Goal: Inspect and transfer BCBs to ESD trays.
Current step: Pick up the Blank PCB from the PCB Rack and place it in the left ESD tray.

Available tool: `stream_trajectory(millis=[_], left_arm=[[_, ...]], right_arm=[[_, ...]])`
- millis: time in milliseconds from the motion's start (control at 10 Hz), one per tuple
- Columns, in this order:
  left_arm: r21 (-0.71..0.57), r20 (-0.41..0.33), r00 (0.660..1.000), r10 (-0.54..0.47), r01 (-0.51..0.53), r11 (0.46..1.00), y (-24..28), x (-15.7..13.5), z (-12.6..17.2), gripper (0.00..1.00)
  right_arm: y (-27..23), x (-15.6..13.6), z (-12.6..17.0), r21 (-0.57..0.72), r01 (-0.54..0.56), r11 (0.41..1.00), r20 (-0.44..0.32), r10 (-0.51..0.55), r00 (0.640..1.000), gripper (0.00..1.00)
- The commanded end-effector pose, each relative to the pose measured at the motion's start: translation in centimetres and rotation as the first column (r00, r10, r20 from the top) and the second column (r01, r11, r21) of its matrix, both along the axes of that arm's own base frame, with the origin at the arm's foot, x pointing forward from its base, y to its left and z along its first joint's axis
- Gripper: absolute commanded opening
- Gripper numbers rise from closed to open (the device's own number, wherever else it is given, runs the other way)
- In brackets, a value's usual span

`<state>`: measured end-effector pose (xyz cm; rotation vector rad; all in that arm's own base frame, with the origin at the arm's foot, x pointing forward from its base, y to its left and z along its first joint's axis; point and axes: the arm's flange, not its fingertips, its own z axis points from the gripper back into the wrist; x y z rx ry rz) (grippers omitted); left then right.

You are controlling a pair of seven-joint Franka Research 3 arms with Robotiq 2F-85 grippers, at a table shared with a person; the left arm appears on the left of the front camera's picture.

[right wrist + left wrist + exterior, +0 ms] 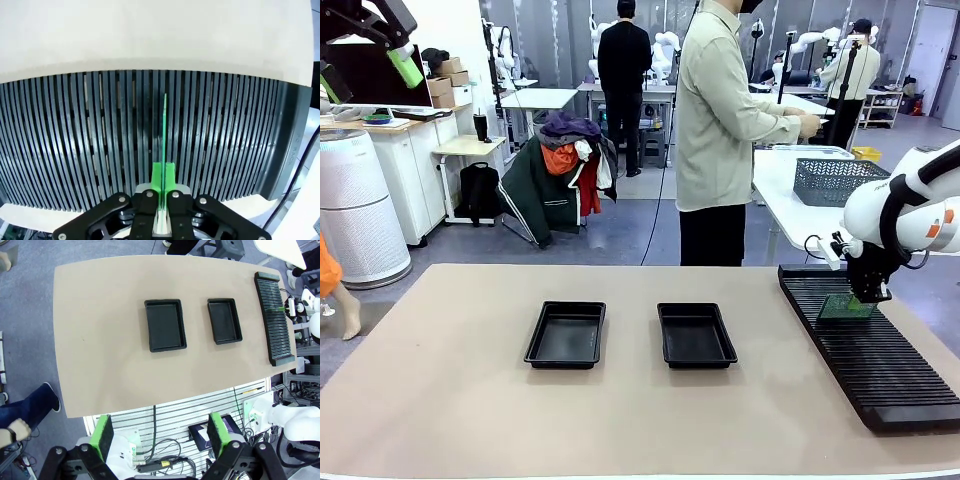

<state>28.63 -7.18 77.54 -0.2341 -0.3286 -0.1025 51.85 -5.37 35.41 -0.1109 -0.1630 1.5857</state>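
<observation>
Two black ESD trays stand side by side mid-table, the left one [565, 335] and the right one [696, 335], both bare inside; from above they show as the left tray [165, 325] and the right tray [224, 321]. My right gripper [868, 296] is shut on the top edge of a green BCB [847, 307] that stands upright in a slot of the long black rack [890, 370]. Seen edge-on, the BCB [164, 125] is a thin green line with the right gripper [163, 172] pinching it. My left gripper [367, 75] hangs high at the far left, open [161, 436].
The slotted rack [274, 317] runs along the table's right side. A person [720, 130] stands beyond the far edge, turned toward another table. Bare tan tabletop [450, 400] lies around the trays.
</observation>
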Motion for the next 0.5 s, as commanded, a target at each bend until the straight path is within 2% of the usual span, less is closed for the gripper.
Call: stream_trajectory(millis=[0,200,400], left_arm=[[0.000,-0.002,1.000,0.004,-0.004,1.000,0.1,0.0,-0.1,1.00],[0.000,-0.002,1.000,0.004,-0.004,1.000,0.1,0.0,-0.1,1.00],[0.000,-0.002,1.000,0.004,-0.004,1.000,0.1,0.0,-0.1,1.00]], right_arm=[[-0.6,-0.2,0.6,-0.012,-0.023,1.000,-0.014,0.023,1.000,0.00],[-0.7,-0.6,2.7,-0.030,-0.023,0.999,-0.003,0.023,1.000,0.00],[-0.7,-1.4,7.5,-0.020,-0.005,1.000,-0.019,0.005,1.000,0.00]])
